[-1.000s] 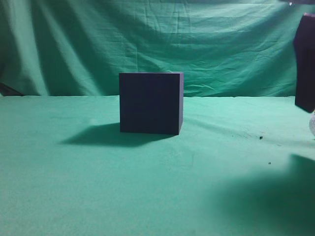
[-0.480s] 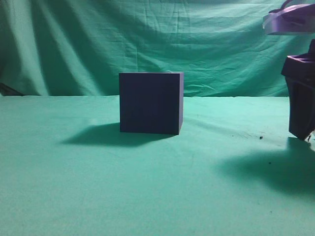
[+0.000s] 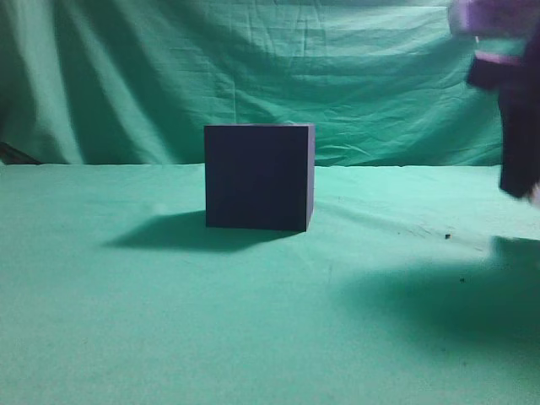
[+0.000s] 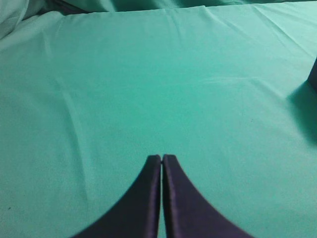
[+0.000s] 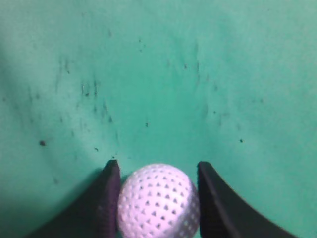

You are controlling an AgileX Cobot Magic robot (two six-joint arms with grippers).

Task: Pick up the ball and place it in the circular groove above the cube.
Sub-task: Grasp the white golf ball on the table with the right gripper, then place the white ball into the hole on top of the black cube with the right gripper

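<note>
The dark navy cube (image 3: 258, 176) stands on the green cloth at the middle of the exterior view; its top face is not visible from this height. My right gripper (image 5: 158, 166) is shut on the white dimpled ball (image 5: 158, 201) and holds it above the cloth. In the exterior view this gripper (image 3: 521, 187) is blurred at the right edge, far right of the cube, with a sliver of the ball (image 3: 535, 196) showing. My left gripper (image 4: 162, 157) is shut and empty over bare cloth. A corner of the cube (image 4: 314, 74) shows at that view's right edge.
Green cloth (image 3: 169, 321) covers the table and hangs as a backdrop (image 3: 253, 67). Small dark specks (image 3: 447, 236) lie on the cloth right of the cube. The cube casts a shadow (image 3: 160, 232) to its left.
My right gripper has risen from the cloth at the right edge, with the ball between its jaws. The cube and the left gripper have not moved.
</note>
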